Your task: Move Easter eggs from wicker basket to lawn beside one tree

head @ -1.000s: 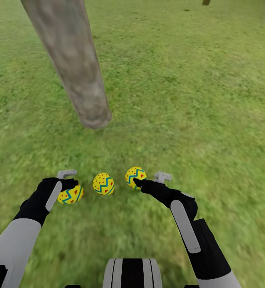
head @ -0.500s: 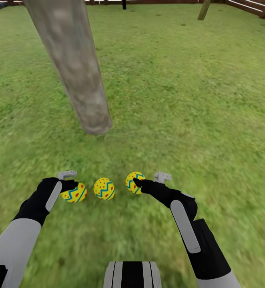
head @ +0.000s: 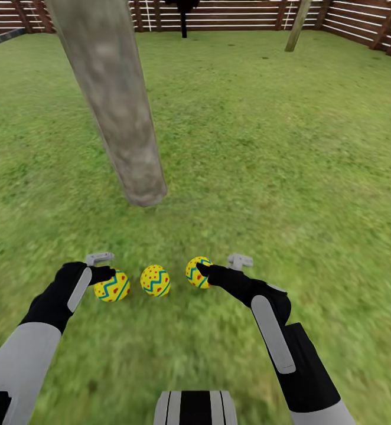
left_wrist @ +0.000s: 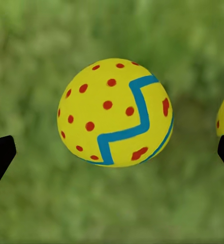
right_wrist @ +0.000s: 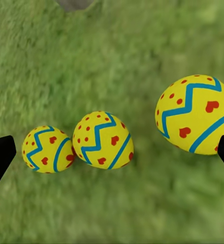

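Eggs (head: 155, 280) on lawn (head: 266, 147) between left tool (head: 103, 267), right tool (head: 219, 267).

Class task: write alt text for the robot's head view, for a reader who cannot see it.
Three Easter eggs, left, middle and right, lie in a row on the lawn near a thick grey-brown tree trunk. The left claw and right claw sit open beside the outer eggs; a slatted wooden fence stands behind.
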Robot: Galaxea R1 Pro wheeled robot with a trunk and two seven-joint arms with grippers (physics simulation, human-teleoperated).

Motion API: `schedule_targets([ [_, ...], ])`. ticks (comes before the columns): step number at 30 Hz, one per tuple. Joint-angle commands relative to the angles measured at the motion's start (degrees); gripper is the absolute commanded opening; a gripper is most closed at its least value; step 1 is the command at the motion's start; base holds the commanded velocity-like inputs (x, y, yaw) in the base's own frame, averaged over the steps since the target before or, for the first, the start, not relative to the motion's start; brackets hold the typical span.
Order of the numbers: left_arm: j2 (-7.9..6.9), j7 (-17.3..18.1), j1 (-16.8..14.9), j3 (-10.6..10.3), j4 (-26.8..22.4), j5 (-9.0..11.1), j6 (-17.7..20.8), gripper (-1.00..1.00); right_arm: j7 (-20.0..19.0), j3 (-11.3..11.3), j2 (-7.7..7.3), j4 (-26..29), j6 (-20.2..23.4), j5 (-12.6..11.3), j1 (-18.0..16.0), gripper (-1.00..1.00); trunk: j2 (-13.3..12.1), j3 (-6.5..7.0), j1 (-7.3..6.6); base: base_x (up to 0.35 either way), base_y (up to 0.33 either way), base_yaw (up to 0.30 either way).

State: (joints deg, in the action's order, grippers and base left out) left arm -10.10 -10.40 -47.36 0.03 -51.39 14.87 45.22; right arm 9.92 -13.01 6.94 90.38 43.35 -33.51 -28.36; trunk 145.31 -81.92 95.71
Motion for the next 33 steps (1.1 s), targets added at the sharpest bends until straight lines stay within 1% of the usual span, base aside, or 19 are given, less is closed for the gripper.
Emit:
schedule_targets([
  [1, -0.01, -0.4, 0.0, 0.0, -0.1, 0.6, 0.2, 1.00, 0.6, 0.0, 0.01, 0.1, 0.2, -0.6, 0.0, 1.00, 0.0, 0.19, -0.03, -0.037, 0.000, 0.000],
  [10, -0.01, -0.5, 0.0, 0.0, 0.0, 0.5, 0.2, 1.00, 0.5, -0.1, 0.01, 0.0, 0.2, -0.6, 0.0, 1.00, -0.1, 2.18, -0.27, -0.156, 0.000, 0.000],
  [23, -0.01, -0.4, 0.0, 0.1, 0.2, 0.6, 0.3, 1.00, 0.6, -0.1, 0.07, 0.0, 0.2, -0.6, 0.0, 1.00, -0.3, 5.06, -0.60, -0.036, 0.000, 0.000],
  [29, -0.01, -0.4, 0.0, 0.1, 0.1, 0.5, 0.4, 1.00, 0.6, -0.2, 0.10, -0.1, 0.2, -0.6, 0.0, 1.00, -0.4, 6.39, -0.76, -0.241, 0.000, 0.000],
  [33, -0.01, -0.4, 0.0, 0.1, 0.1, 0.5, 0.5, 1.00, 0.6, -0.1, 0.10, -0.2, 0.2, -0.6, 0.0, 1.00, -0.4, 7.28, -0.86, -0.114, 0.000, 0.000],
])
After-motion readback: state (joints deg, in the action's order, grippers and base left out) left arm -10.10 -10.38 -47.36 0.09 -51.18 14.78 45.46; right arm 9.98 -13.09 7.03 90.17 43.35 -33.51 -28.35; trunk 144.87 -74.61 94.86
